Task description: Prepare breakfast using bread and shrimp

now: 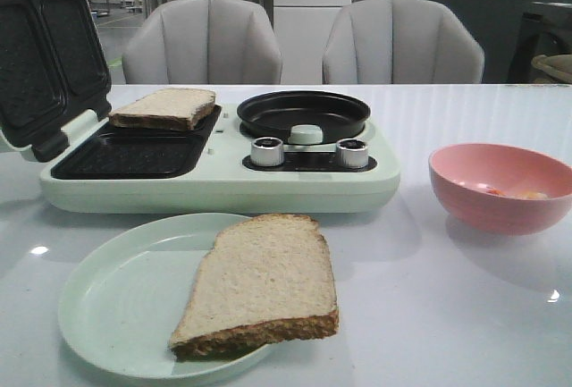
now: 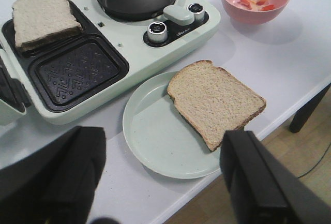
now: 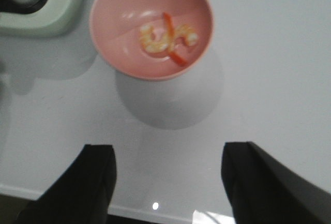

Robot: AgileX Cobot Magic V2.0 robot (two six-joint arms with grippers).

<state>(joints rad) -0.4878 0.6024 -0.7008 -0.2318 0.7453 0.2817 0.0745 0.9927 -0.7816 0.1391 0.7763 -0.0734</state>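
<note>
While both arms hung above the table [image 1: 465, 315], we noted the left claw [image 2: 160, 182] part open, its two dark fingers [image 2: 258, 182] apart and holding nothing. Between and beyond those fingers lay a pale green plate [image 2: 155, 136] near the table edge, and on it one bread slice [image 2: 214, 100], flat, its corner overhanging the plate rim on the side toward the table's edge.

We found the right claw [image 3: 168, 182] spread, empty, over bare tabletop. Just beyond it stood the pink bowl [image 3: 114, 6], and in the bowl the shrimp [image 3: 165, 38], curled, orange and whitish; the wrist picture was blurred, so we could not count pieces. From the front, only a little orange showed over the bowl rim [image 1: 527, 194].

Farther out sat the mint breakfast maker [image 1: 219, 186], lid [image 1: 40, 56] raised at its left end. We saw the second slice [image 1: 165, 107] resting in the rear sandwich tray, propped on the tray edge and slightly tilted; the front tray [image 1: 130, 156] held nothing. A round black pan [image 1: 304, 112] sat on the maker's right half, with two silver knobs [image 1: 266, 151] in front of it. The bowl stood to the right of the maker, apart from it. Two grey chairs [image 1: 201, 43] stood behind the table.
</note>
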